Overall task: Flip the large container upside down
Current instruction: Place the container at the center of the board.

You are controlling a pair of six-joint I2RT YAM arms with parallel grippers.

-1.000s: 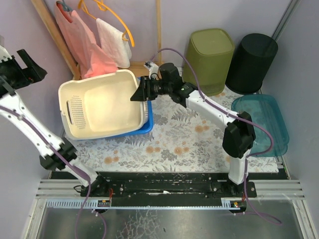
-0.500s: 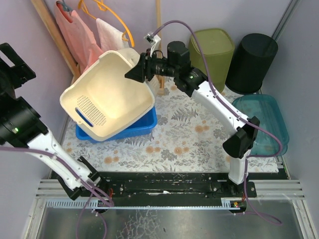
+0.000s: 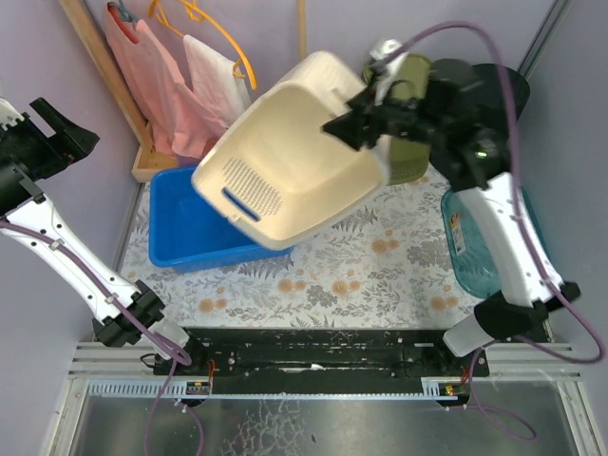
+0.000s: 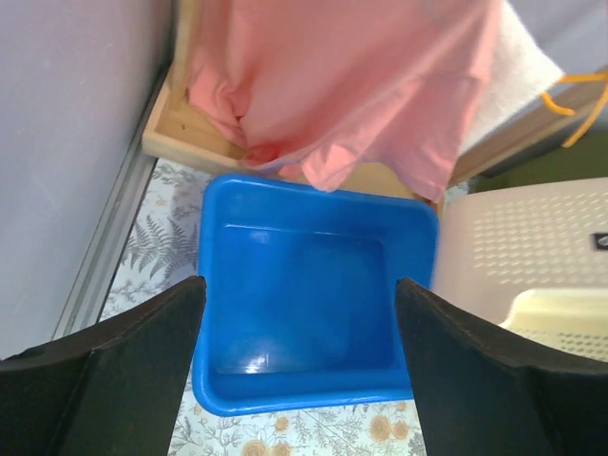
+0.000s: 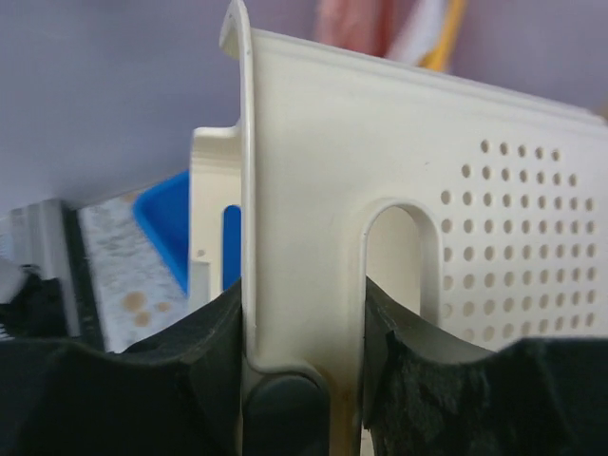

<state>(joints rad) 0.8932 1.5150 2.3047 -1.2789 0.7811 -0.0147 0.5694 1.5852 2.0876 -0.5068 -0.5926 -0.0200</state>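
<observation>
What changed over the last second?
The right end effector, still clamped on its rim, lifted the cream basket out of the blue tub, swinging it up and rightward and tipping it further over. The blue tub stayed put, now uncovered. The left end effector stays open, holding nothing.

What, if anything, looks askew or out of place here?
Only the cream basket: it hangs tilted in mid-air near the blue tub, its rim pinched by the right claw. Nothing looks spilled or broken.

The floral-patterned table is enclosed by lilac walls; a wooden rack is leaned at its far-left corner. Everything is evenly lit.
</observation>
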